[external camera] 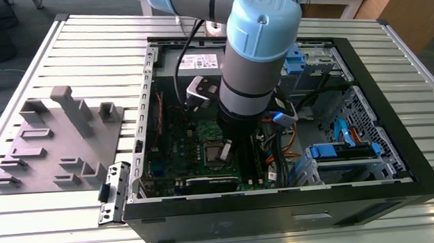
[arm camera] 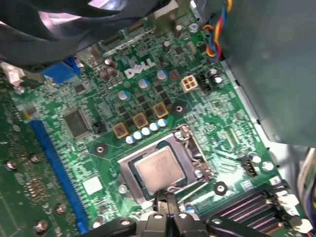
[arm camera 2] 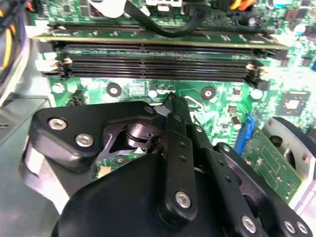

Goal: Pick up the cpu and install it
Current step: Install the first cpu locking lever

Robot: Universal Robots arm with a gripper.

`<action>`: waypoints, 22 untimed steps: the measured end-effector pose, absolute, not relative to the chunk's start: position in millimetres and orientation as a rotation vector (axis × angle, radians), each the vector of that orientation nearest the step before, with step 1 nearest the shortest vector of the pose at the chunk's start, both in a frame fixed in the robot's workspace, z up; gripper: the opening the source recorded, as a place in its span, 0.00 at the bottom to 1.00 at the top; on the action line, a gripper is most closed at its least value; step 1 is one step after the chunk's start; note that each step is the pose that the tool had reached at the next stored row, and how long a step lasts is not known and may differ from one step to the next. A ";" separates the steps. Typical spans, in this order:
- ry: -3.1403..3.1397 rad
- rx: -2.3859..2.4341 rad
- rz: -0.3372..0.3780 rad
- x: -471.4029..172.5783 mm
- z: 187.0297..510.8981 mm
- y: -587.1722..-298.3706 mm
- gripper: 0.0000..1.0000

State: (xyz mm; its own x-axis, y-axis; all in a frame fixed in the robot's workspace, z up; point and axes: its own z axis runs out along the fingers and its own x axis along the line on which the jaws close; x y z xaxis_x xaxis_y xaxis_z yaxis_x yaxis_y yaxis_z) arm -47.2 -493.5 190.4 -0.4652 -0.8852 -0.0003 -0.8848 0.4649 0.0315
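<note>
The cpu (arm camera: pixel 159 170), a small silvery square chip, lies flat inside the shiny metal socket frame (arm camera: pixel 195 148) on the green motherboard (arm camera: pixel 148 89). In the exterior view the cpu (external camera: pixel 214 153) shows beside the arm's lower end, deep in the open computer case (external camera: pixel 365 119). My gripper (arm camera: pixel 168 201) hangs just over one edge of the cpu, its two black fingers pressed together with nothing between them. In the second wrist view the gripper (arm camera 2: pixel 169 100) narrows to one closed tip over the board. My gripper (external camera: pixel 227 150) stands upright over the socket.
A grey plastic tray (external camera: pixel 55 146) with upright blocks lies on the slatted table at the exterior view's left. Memory slots (arm camera 2: pixel 158 64) run close by the gripper. Cables (external camera: pixel 288 134) and blue drive brackets (external camera: pixel 341 148) crowd the case on the exterior view's right.
</note>
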 end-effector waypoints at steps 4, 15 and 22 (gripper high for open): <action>-2.681 1.621 -0.066 -45.8 190.1 -494.7 0.11; -2.682 1.621 -0.066 -45.8 190.0 -508.6 0.11; -2.678 1.619 -0.071 -39.6 190.1 -510.9 0.11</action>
